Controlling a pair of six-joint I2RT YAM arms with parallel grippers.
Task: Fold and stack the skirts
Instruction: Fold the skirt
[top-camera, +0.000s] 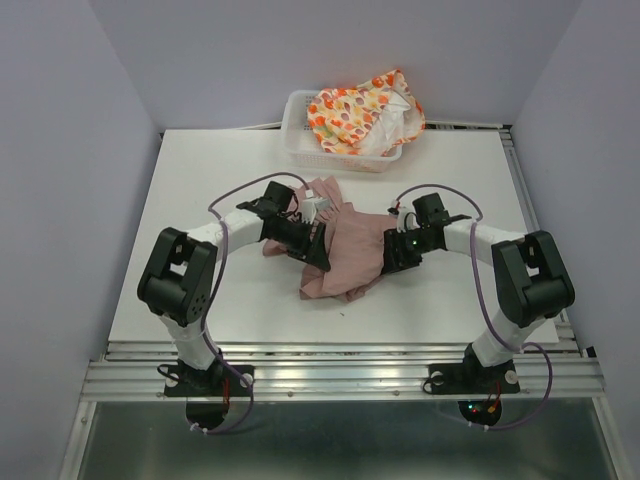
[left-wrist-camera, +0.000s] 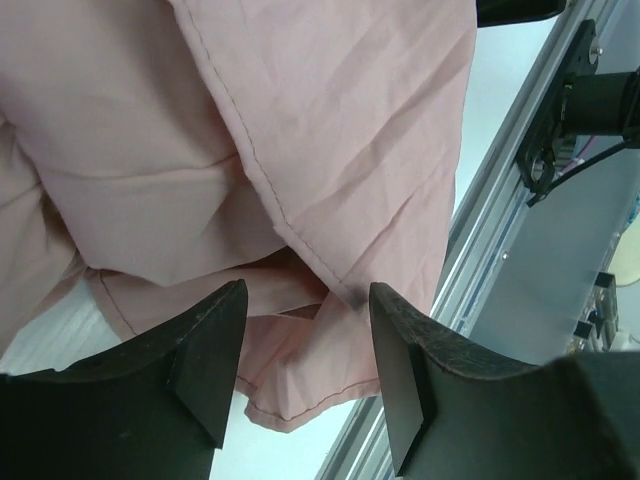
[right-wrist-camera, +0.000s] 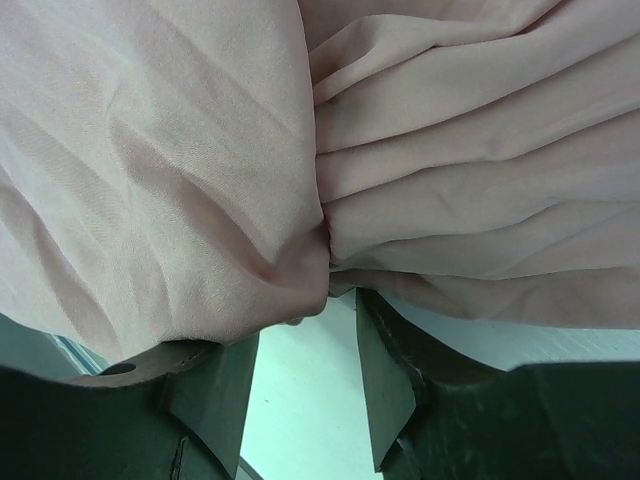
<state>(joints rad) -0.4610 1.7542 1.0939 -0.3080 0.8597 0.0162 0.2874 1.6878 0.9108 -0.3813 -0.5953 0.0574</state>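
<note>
Pink skirt (top-camera: 340, 250) lies crumpled on the counter (top-camera: 200, 180) between both arms. Left fingers (left-wrist-camera: 210, 350) are apart over its hem, gripping nothing. Right fingers (right-wrist-camera: 215, 400) are apart at a bunched fold. Printed skirt (top-camera: 360, 110) sits in the basket (top-camera: 295, 132).

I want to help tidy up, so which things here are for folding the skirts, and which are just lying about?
For the job:
- pink skirt, crumpled between the arms
- printed skirt
- left pincer and right pincer, both open at the pink skirt

Just lying about:
- white basket, with the printed skirt in it
- table
</note>
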